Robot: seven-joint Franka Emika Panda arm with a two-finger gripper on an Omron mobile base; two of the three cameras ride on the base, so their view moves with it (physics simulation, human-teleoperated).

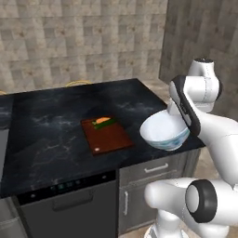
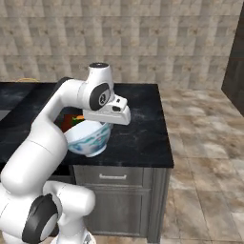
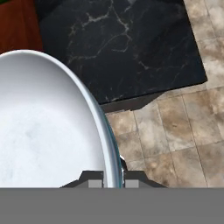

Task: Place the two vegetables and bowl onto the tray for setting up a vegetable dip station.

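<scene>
- White porcelain fills my hand view: my tool (image 3: pixel 113 177) is pinching the rim of the bowl (image 3: pixel 43 127), one dark fingertip inside the wall and the other outside it, with the thin edge running up between them.
- From the left base view, the bowl (image 1: pixel 163 131) hangs tilted at the front right corner of the black marble table (image 1: pixel 51 125), its mouth turned up and to the left; whether its base touches the table top I cannot tell.
- From the right base view, my forearm crosses over the bowl (image 2: pixel 88 138), whose faint bluish pattern shows on the outer wall.
- Beyond it, the reddish-brown tray (image 1: pixel 107 135) lies flat near the middle of the table, long axis running front to back and slightly skewed, with a small white mark at its near left corner.
- Both vegetables already rest on the far end of the tray: the orange carrot (image 1: pixel 103 120) and the dark green cucumber (image 1: pixel 103 124), side by side and touching or nearly so, lying across the tray's width.
- What the next move turns on, as I judge it: the tray sits to the left of the bowl, near but apart, so the carry goes leftward.
- The free landing spot is the tray's bare near half, and the bowl looks nearly as wide as the tray, so I would expect little margin sideways or toward the vegetables.
</scene>
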